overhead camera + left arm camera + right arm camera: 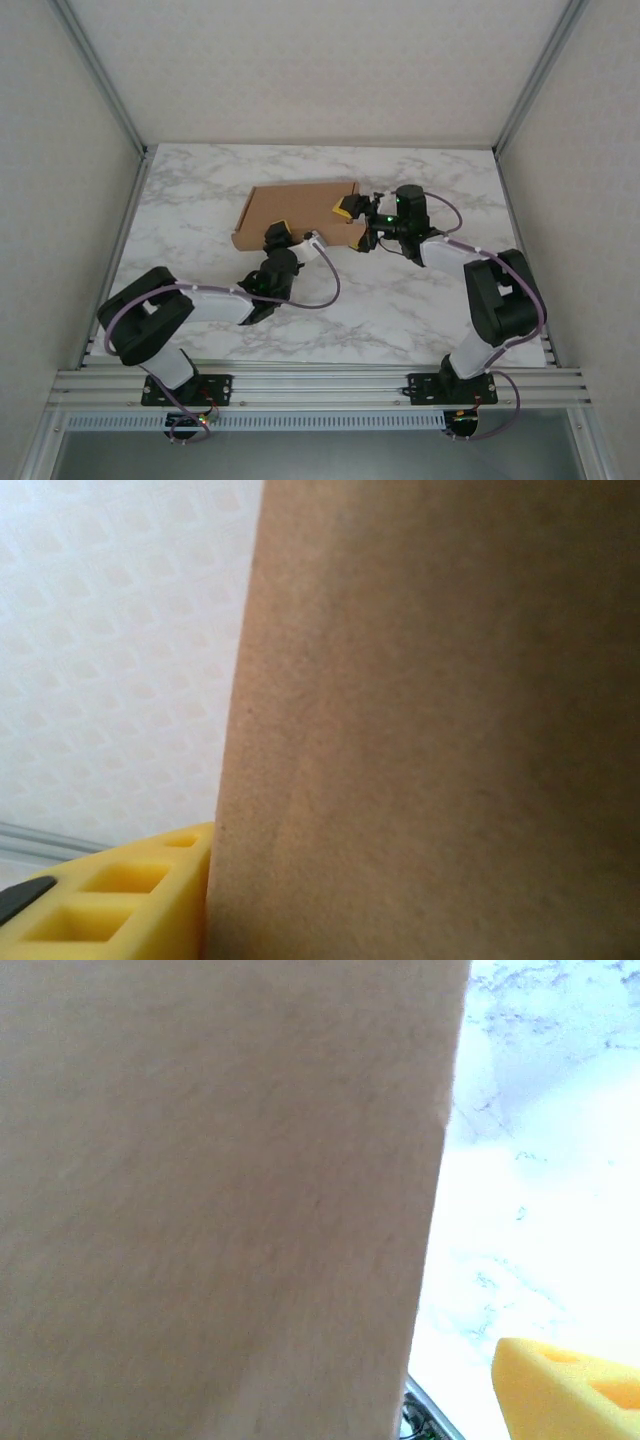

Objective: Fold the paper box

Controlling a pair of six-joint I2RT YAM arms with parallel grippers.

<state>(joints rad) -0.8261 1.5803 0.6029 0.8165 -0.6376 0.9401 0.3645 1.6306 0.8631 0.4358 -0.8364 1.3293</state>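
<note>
Plain brown cardboard mailer box (430, 720) close against my wrist cameras, on the white marble worktop (190, 190).
My right pincer (356, 222) stands apart; left pincer (280, 238), I cannot tell. I'd pinch the near edge squarely before creasing.

A white, grey-veined surface (190, 215) sits between pale textured walls (300, 60) on three sides; a ribbed metal rail (320, 383), probably aluminium, runs along the surface's near edge.

The top camera looks down from behind on the white marble table (190, 190), with both wrist cameras very near the plain brown cardboard box (292, 212) it shows mid-frame.
</note>
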